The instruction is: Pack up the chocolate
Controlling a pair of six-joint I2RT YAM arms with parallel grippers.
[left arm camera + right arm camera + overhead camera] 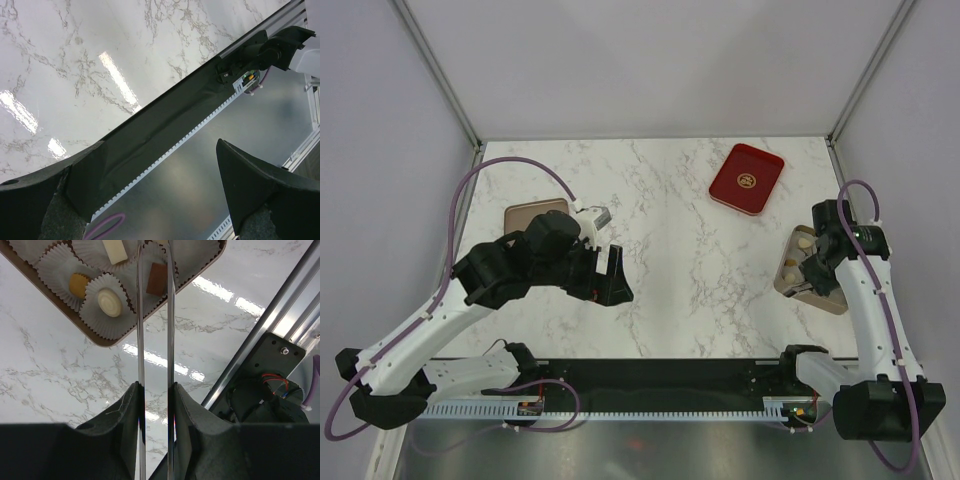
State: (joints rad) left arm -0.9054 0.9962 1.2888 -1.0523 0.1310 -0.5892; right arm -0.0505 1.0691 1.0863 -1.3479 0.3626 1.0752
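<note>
The chocolate sits in white paper cups inside a tan box (102, 341) at the table's right edge, also seen from above as the box (832, 301). I see a white bar (115, 251), a caramel piece (77, 285), a round white piece (110, 301) and a brown piece (156, 279). My right gripper (155, 385) is shut on metal tongs (140, 340), whose two blades reach over the box with the brown piece between them. I cannot tell whether the blades pinch it. My left gripper (160, 150) hangs open and empty near the table's front edge (613, 275).
A red tray with a gold emblem (747, 178) lies at the back right. A tan lid-like box (532, 212) lies behind the left arm. A black strip and a metal rail (165, 150) run along the near table edge.
</note>
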